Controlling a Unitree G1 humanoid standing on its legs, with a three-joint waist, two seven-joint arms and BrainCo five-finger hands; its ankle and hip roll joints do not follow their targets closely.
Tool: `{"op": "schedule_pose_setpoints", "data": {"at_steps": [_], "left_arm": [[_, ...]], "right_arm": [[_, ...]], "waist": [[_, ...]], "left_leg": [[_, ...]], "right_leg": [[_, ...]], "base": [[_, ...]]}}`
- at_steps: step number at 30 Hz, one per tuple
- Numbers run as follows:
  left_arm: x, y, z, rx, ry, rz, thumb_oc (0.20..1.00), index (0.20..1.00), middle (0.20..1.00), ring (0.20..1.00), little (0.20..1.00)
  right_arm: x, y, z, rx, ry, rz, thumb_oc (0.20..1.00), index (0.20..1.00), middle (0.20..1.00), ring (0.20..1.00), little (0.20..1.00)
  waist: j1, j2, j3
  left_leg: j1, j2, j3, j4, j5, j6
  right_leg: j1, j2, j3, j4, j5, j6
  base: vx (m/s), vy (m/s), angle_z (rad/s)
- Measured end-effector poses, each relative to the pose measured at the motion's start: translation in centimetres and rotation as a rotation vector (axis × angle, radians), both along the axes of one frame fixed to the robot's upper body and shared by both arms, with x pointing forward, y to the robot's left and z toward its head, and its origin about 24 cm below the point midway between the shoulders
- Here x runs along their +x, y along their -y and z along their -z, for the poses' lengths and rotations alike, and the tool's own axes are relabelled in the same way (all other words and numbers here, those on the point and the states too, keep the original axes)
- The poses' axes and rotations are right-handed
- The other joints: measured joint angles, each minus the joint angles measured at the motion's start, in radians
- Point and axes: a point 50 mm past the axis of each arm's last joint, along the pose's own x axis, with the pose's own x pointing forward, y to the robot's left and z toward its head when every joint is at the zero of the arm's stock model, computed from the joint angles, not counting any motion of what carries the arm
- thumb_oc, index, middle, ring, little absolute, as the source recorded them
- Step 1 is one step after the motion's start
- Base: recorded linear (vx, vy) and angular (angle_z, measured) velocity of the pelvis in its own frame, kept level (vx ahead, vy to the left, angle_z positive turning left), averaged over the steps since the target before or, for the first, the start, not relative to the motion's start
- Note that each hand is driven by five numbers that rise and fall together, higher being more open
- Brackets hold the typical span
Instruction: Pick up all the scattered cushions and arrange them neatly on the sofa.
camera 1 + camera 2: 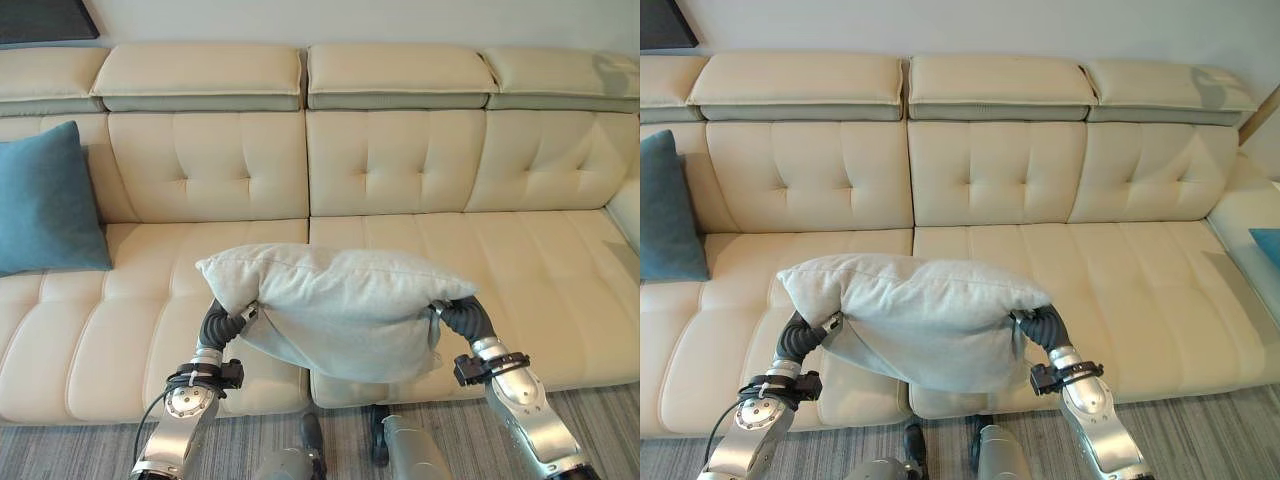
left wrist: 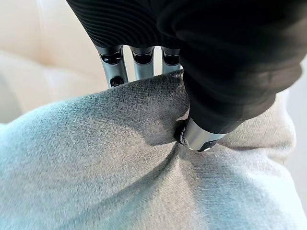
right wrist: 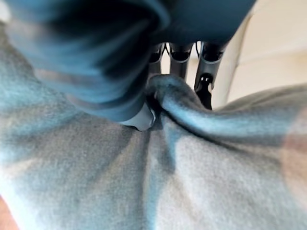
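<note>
Pinching the grey cushion (image 1: 335,310) at its two ends, the left hand (image 2: 201,134) and right hand (image 3: 139,115) each have thumb and fingers clamped on a fold of cloth — it hangs between them above the front edge of the sofa (image 1: 400,170). To place it well, carry it level to the backrest and let go evenly. A blue cushion (image 1: 45,200) already leans at the far left. No writing is readable.
</note>
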Motion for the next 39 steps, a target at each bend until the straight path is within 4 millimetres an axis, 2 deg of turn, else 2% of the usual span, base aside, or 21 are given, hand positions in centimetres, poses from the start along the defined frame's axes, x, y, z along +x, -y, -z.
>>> {"op": "schedule_pose_setpoints", "data": {"at_steps": [1,3,6,10,12,14,16,18,20,23,25,26,27,28,31,33,36,39], "left_arm": [[-0.1,0.0,0.1,-0.001,-0.002,0.001,0.2,0.2,0.2,0.2,0.2],[-0.1,0.0,0.0,-0.001,0.0,-0.002,0.2,0.2,0.2,0.2,0.2],[0.2,-0.2,-0.4,-0.001,0.027,-0.014,0.2,0.2,0.2,0.2,0.2],[1.8,0.0,-2.1,-0.011,0.105,-0.041,0.2,0.2,0.2,0.2,0.2],[3.3,0.2,-3.4,-0.019,0.166,-0.068,0.2,0.2,0.2,0.2,0.2],[6.4,0.7,-5.7,-0.02,0.246,-0.1,0.2,0.2,0.2,0.2,0.2],[7.9,0.9,-6.8,-0.018,0.281,-0.126,0.2,0.2,0.2,0.2,0.2],[9.3,1.2,-7.6,-0.017,0.299,-0.15,0.2,0.2,0.2,0.2,0.2],[11.7,1.6,-9.7,0.024,0.338,-0.162,0.2,0.2,0.2,0.2,0.2],[13.7,2.0,-12.3,0.083,0.387,-0.168,0.2,0.2,0.2,0.2,0.2],[14.6,2.4,-13.3,0.105,0.404,-0.182,0.2,0.2,0.2,0.2,0.2],[15.0,2.5,-14.1,0.105,0.418,-0.203,0.2,0.2,0.2,0.2,0.2],[15.2,2.4,-14.8,0.099,0.441,-0.231,0.655,0.655,0.655,0.655,0.655],[15.5,2.2,-15.4,0.101,0.454,-0.254,1.0,1.0,1.0,1.0,1.0],[16.1,1.4,-16.9,0.121,0.476,-0.301,1.0,1.0,1.0,1.0,1.0],[16.3,0.9,-19.0,0.137,0.532,-0.307,1.0,1.0,1.0,1.0,1.0],[16.3,0.3,-20.6,0.157,0.569,-0.316,1.0,1.0,1.0,1.0,1.0],[15.9,-1.4,-22.2,0.196,0.614,-0.342,1.0,1.0,1.0,1.0,1.0]], "right_arm": [[0.1,0.0,-0.1,0.0,0.003,0.003,0.2,0.2,0.2,0.2,0.2],[0.5,-0.1,-0.5,-0.002,0.02,-0.003,0.2,0.2,0.2,0.2,0.2],[1.4,-0.5,-1.6,-0.007,0.069,-0.007,0.2,0.2,0.2,0.2,0.2],[3.9,-1.5,-5.2,0.002,0.207,-0.019,0.2,0.2,0.2,0.2,0.2],[5.6,-2.4,-6.6,0.004,0.253,-0.018,0.2,0.2,0.2,0.2,0.2],[8.1,-2.8,-8.9,0.012,0.312,0.024,0.2,0.2,0.2,0.2,0.2],[9.5,-2.9,-9.8,0.003,0.325,0.06,0.2,0.2,0.2,0.2,0.2],[10.7,-2.8,-9.9,-0.019,0.309,0.104,0.2,0.2,0.2,0.2,0.2],[12.6,-2.7,-10.3,-0.031,0.282,0.173,0.2,0.2,0.2,0.2,0.2],[14.1,-2.3,-11.6,-0.033,0.282,0.236,0.2,0.2,0.2,0.2,0.2],[14.9,-2.2,-12.1,-0.014,0.265,0.274,0.2,0.2,0.2,0.2,0.2],[15.4,-2.5,-12.9,-0.016,0.271,0.281,0.2,0.2,0.2,0.2,0.2],[15.6,-2.8,-14.1,-0.019,0.302,0.275,0.705,0.705,0.705,0.705,0.705],[15.8,-3.1,-15.2,-0.042,0.334,0.271,1.0,1.0,1.0,1.0,1.0],[16.3,-2.4,-17.6,-0.101,0.388,0.302,1.0,1.0,1.0,1.0,1.0],[16.4,-1.5,-19.8,-0.113,0.441,0.334,1.0,1.0,1.0,1.0,1.0],[16.3,-0.7,-21.2,-0.124,0.476,0.358,1.0,1.0,1.0,1.0,1.0],[16.0,0.6,-22.5,-0.137,0.514,0.403,1.0,1.0,1.0,1.0,1.0]], "waist": [[0.009,-0.01,-0.004],[0.012,-0.001,-0.001],[0.025,0.015,-0.005],[0.031,0.03,-0.006],[0.032,0.04,-0.007],[0.038,0.05,-0.006],[0.046,0.055,-0.004],[0.057,0.058,-0.005],[0.062,0.064,-0.001],[0.061,0.082,0.015],[0.062,0.096,0.03],[0.064,0.099,0.038],[0.064,0.103,0.048],[0.064,0.105,0.065],[0.07,0.104,0.069],[0.074,0.104,0.076],[0.074,0.104,0.076],[0.074,0.101,0.078]], "left_leg": [[0.002,-0.005,-0.006,0.001,-0.005,-0.01],[-0.003,0.003,-0.034,0.001,0.001,-0.031],[-0.021,0.036,-0.049,-0.009,0.026,-0.061],[-0.085,0.058,-0.06,-0.002,0.041,-0.081],[-0.128,0.068,-0.074,0.005,0.049,-0.092],[-0.2,0.069,-0.079,0.017,0.06,-0.099],[-0.232,0.069,-0.08,0.015,0.069,-0.104],[-0.251,0.07,-0.081,0.015,0.075,-0.102],[-0.292,0.069,-0.083,0.013,0.087,-0.104],[-0.334,0.064,-0.099,0.001,0.107,-0.103],[-0.345,0.063,-0.105,0.0,0.108,-0.104],[-0.356,0.063,-0.105,-0.001,0.109,-0.104],[-0.37,0.064,-0.105,-0.002,0.111,-0.107],[-0.375,0.065,-0.106,-0.002,0.112,-0.109],[-0.406,0.067,-0.106,-0.005,0.113,-0.11],[-0.418,0.067,-0.106,-0.009,0.114,-0.111],[-0.416,0.067,-0.106,-0.013,0.115,-0.111],[-0.408,0.066,-0.106,-0.017,0.115,-0.111]], "right_leg": [[0.025,-0.001,0.003,-0.047,0.047,-0.023],[0.05,0.006,-0.013,-0.09,0.109,-0.047],[0.065,0.041,-0.043,-0.153,0.14,-0.082],[0.045,0.069,-0.067,-0.229,0.182,-0.113],[0.017,0.072,-0.084,-0.242,0.192,-0.115],[-0.045,0.072,-0.092,-0.242,0.206,-0.118],[-0.079,0.072,-0.092,-0.242,0.214,-0.12],[-0.098,0.073,-0.092,-0.242,0.217,-0.122],[-0.136,0.072,-0.095,-0.244,0.226,-0.122],[-0.17,0.069,-0.102,-0.265,0.251,-0.128],[-0.174,0.068,-0.112,-0.272,0.258,-0.132],[-0.186,0.069,-0.112,-0.275,0.258,-0.131],[-0.198,0.07,-0.113,-0.277,0.264,-0.137],[-0.199,0.072,-0.115,-0.284,0.268,-0.142],[-0.225,0.074,-0.117,-0.294,0.273,-0.145],[-0.238,0.075,-0.117,-0.295,0.275,-0.147],[-0.238,0.074,-0.116,-0.295,0.275,-0.147],[-0.233,0.074,-0.114,-0.296,0.275,-0.147]], "base": [[0.06,-0.069,0.31],[0.06,-0.072,0.3],[0.02,-0.092,0.16],[-0.08,-0.055,0.08],[-0.13,-0.068,0.12],[-0.09,-0.05,0.17],[-0.06,-0.044,0.04],[-0.06,-0.039,0.0],[-0.05,-0.035,0.04],[-0.04,-0.033,0.1],[-0.02,-0.03,0.09],[0.0,0.0,0.0],[0.0,0.0,0.0],[-0.02,-0.019,0.04],[0.0,-0.032,0.02],[0.0,0.0,0.0],[0.0,0.0,0.0],[0.01,0.0,-0.02]]}}
